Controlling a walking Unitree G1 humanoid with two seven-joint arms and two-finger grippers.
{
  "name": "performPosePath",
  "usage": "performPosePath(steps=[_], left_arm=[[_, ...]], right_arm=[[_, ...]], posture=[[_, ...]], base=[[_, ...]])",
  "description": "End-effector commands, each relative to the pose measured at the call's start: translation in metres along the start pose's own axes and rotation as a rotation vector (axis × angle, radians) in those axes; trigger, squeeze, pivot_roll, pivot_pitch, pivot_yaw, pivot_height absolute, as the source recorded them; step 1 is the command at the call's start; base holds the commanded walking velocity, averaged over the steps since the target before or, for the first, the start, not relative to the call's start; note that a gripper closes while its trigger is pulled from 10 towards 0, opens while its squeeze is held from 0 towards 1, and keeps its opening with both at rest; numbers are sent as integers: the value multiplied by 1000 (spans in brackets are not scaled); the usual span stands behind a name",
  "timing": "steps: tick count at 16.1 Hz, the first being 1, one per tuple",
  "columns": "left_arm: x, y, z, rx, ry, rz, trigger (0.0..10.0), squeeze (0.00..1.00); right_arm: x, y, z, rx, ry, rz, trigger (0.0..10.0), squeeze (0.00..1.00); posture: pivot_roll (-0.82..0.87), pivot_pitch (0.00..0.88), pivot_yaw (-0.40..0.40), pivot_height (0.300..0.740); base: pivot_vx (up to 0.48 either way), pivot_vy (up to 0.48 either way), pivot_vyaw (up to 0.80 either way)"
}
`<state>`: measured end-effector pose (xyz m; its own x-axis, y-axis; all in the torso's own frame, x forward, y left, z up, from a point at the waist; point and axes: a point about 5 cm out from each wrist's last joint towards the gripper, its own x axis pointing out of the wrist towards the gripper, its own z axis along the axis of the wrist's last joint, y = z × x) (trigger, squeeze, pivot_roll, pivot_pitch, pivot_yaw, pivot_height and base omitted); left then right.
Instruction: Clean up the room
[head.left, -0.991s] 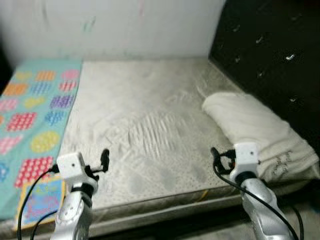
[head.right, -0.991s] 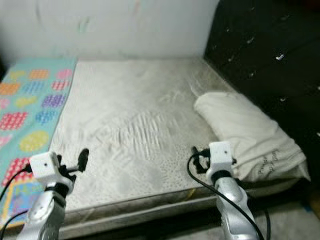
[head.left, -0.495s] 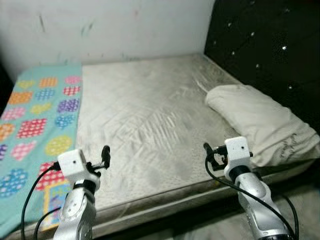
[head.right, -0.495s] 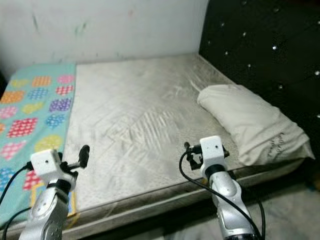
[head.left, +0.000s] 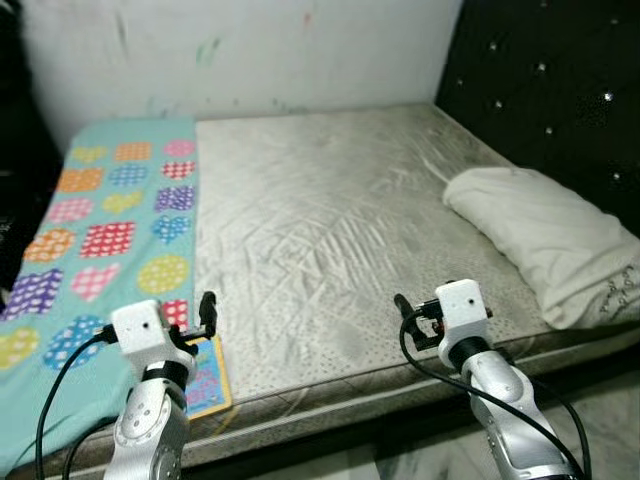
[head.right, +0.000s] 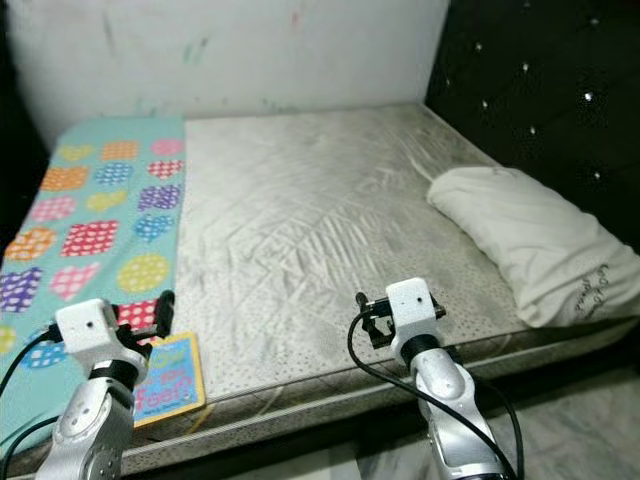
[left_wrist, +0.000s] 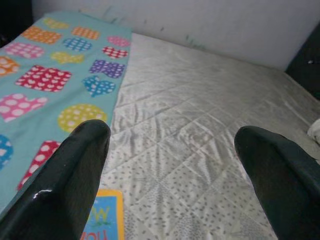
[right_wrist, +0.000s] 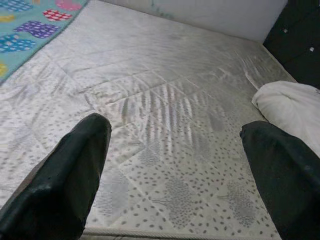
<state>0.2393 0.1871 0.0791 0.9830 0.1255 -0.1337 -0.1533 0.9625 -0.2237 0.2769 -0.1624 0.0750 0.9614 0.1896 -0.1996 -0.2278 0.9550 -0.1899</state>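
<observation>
Over the last second the head view had swung leftward, shifting a small colourful children's book (head.right: 170, 378), lying flat on the mattress edge, rightward in view to just below the wide-open, empty left gripper (head.left: 206, 314), while the right gripper (head.left: 402, 306), likewise wide and empty, hovered well apart.

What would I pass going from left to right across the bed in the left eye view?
Colourful patterned blanket → small picture book at the near edge → bare grey mattress → white pillow → black tufted headboard.
</observation>
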Motion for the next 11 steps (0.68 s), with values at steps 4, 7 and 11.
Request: performPosePath(steps=[4,7,11], left_arm=[[1,-3,6,14,-30,-35,10000,0],[0,-3,5,14,-30,-42,10000,0],[-1,-3,3,14,-24,-46,10000,0]], right_arm=[[1,-3,4,-11,-18,11,10000,0],[1,-2,3,-8,-19,21,10000,0],[1,-1,4,-19,-24,32,10000,0]], posture=[[-106,0,-33,740],[-102,0,-36,740],[-103,0,-38,740]], base=[[0,0,0],[288,0,0],[361,0,0]])
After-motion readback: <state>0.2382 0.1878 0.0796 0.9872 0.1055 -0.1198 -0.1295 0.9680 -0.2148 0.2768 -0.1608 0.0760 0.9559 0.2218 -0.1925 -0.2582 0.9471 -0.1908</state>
